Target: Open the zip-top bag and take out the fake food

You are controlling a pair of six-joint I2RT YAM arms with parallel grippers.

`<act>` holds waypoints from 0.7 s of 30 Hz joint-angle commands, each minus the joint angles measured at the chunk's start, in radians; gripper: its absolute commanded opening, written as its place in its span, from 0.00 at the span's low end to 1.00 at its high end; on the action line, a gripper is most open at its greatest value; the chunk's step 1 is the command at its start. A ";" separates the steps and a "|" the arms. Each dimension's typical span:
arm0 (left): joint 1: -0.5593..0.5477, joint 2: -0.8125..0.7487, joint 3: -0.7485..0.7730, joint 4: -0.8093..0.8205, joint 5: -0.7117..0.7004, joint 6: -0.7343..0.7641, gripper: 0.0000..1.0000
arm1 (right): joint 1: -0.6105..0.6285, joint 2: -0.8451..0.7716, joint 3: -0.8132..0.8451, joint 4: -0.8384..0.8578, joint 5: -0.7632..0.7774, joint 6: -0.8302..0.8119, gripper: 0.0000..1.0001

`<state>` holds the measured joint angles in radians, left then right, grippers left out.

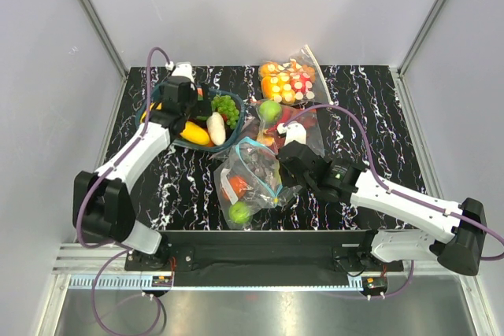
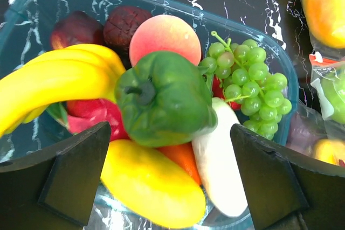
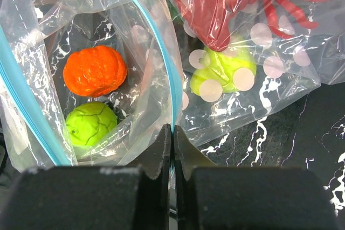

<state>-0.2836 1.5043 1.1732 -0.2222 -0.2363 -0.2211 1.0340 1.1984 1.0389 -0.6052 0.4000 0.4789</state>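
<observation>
The zip-top bag [image 1: 250, 169] lies mid-table, clear and crinkly, its mouth gaping. My right gripper [image 3: 173, 133] is shut on its teal zipper strip [image 3: 161, 52]; from above this gripper [image 1: 285, 151] sits at the bag's right edge. Inside the bag lie fake food pieces: an orange one [image 3: 95, 71] and a green round one [image 3: 90, 124]. My left gripper [image 2: 172, 179] hangs open over a teal-rimmed bowl [image 2: 32, 4] and holds nothing. A green pepper [image 2: 161, 98], bananas [image 2: 54, 79], a peach [image 2: 164, 36] and grapes [image 2: 250, 79] fill the bowl.
A second clear bag [image 3: 242, 52] with red pieces and a green one lies behind the zip-top bag, toward the right. Behind it sits a small bag of orange and red-white pieces [image 1: 287, 80]. The bowl [image 1: 175, 143] stands at the back left under the left gripper [image 1: 183, 108].
</observation>
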 commanded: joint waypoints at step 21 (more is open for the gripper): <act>-0.534 -0.526 -0.040 -0.266 0.167 -0.135 0.96 | -0.005 0.082 0.095 0.139 -0.116 -0.011 0.04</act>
<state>-0.7437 0.9691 1.1488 -0.4637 -0.1154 -0.2996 1.0332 1.2694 1.0851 -0.5159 0.3092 0.4732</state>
